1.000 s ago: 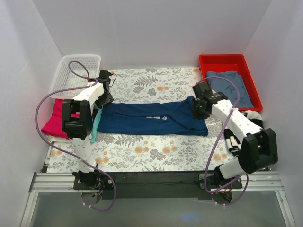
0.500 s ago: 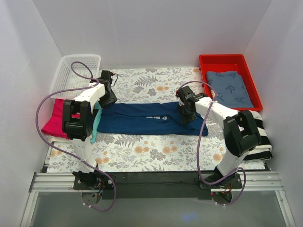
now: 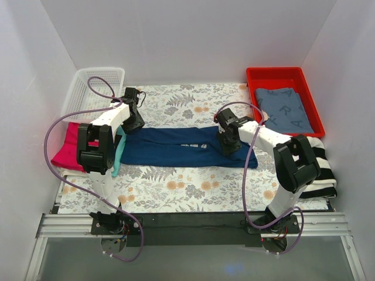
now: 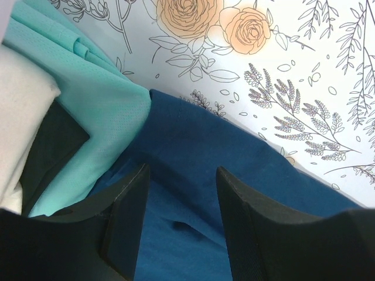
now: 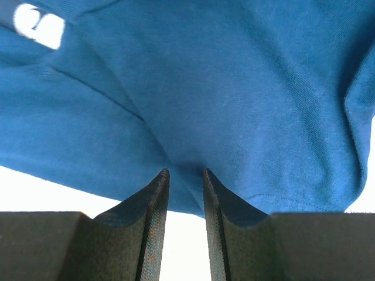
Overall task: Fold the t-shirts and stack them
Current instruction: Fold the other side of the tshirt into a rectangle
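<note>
The navy t-shirt (image 3: 176, 146) lies as a long folded strip across the floral table top. My left gripper (image 3: 133, 120) is open at its left end, jaws straddling the navy cloth (image 4: 246, 158) just above it; the gripper's tips show in the left wrist view (image 4: 181, 170). A teal t-shirt (image 3: 119, 151) lies against that end and shows in the left wrist view (image 4: 88, 99). A red-pink t-shirt (image 3: 67, 146) lies further left. My right gripper (image 3: 227, 139) is over the strip's right part. Its jaws (image 5: 184, 171) are nearly closed but still empty, by navy cloth (image 5: 205, 88) near a hem.
A white wire basket (image 3: 88, 88) stands at the back left. A red tray (image 3: 281, 75) at the back right holds a folded grey-blue shirt (image 3: 284, 108). A black-and-white striped cloth (image 3: 321, 170) lies at the right edge. White walls enclose the table.
My right gripper has moved left from the shirt's right end to a spot over the strip, with nothing in its jaws. The left arm has hardly moved.
</note>
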You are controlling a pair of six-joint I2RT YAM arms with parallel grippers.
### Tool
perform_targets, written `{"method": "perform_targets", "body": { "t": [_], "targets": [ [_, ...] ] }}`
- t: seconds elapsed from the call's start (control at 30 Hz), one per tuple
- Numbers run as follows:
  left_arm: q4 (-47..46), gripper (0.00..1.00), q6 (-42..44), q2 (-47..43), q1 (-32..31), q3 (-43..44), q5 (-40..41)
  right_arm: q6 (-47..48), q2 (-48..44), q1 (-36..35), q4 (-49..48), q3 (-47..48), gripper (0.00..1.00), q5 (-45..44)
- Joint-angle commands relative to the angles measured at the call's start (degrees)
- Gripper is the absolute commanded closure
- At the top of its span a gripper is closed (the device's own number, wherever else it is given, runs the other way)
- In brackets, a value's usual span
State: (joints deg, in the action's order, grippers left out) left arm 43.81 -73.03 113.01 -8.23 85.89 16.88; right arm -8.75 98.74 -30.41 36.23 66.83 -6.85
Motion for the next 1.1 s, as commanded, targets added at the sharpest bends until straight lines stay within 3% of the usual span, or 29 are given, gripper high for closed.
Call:
{"method": "perform_targets", "body": {
  "t": [0.0, 0.23, 0.33, 0.47, 1.07],
  "targets": [
    [-0.04, 0.52, 0.44, -2.36, -0.03, -0.1, -0.18, 0.49, 1.72, -0.17, 0.42, -0.56, 0.64, -2.72],
    [-0.13, 0.52, 0.44, -2.36, -0.03, -0.19, -0.62, -1.0, 5.41, -0.08, 0.6, 1.99, 0.64, -8.17],
    [0.13, 0.52, 0.52, -2.44, -0.03, -0.11, -0.54, -1.44, 6.38, -0.08, 1.04, 3.91, 0.7, -9.14],
    [0.13, 0.52, 0.61, -2.71, -0.03, -0.28, -0.27, -1.7, 5.85, -0.08, 1.74, 5.5, 0.99, -9.93],
    [-0.13, 0.52, 1.14, -2.71, -0.03, -1.25, 0.17, -1.35, -0.57, 0.18, 7.28, 11.66, 0.99, -4.65]
  ]
}}
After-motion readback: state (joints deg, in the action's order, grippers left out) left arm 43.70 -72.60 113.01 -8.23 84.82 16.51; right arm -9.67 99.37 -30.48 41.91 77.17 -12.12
